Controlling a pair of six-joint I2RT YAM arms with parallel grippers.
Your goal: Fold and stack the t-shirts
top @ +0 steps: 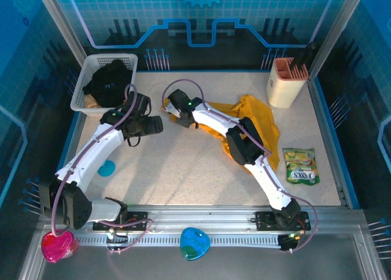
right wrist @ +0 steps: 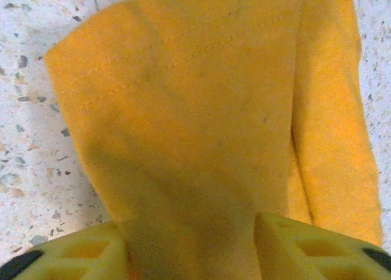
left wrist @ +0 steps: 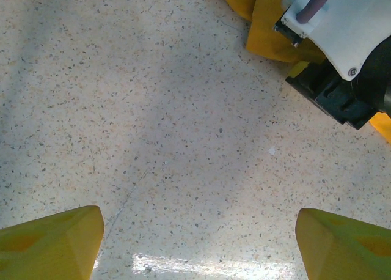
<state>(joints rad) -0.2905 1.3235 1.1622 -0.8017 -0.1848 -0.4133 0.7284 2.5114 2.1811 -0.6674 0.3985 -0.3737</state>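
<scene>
The golden-yellow t-shirt point(top: 256, 118) lies crumpled at the table's middle right, partly under my right arm. My right gripper point(top: 166, 106) is at the shirt's left end. In the right wrist view its jaws point(right wrist: 192, 249) stand half apart, one on each side of a fold of the yellow cloth point(right wrist: 201, 109). The black t-shirt point(top: 110, 81) sits bunched in the white mesh basket point(top: 91, 63) at the back left. My left gripper point(top: 160, 126) hovers open over bare table, with nothing between its yellow fingers point(left wrist: 55, 243). The yellow cloth point(left wrist: 269, 29) and the right gripper body point(left wrist: 342, 78) are just ahead of it.
A beige holder point(top: 286, 81) stands at the back right corner. A green snack packet point(top: 300, 165) lies near the right edge. A small blue disc point(top: 106, 167) lies beside my left arm. Pink point(top: 58, 243) and blue point(top: 194, 243) items rest on the front rail.
</scene>
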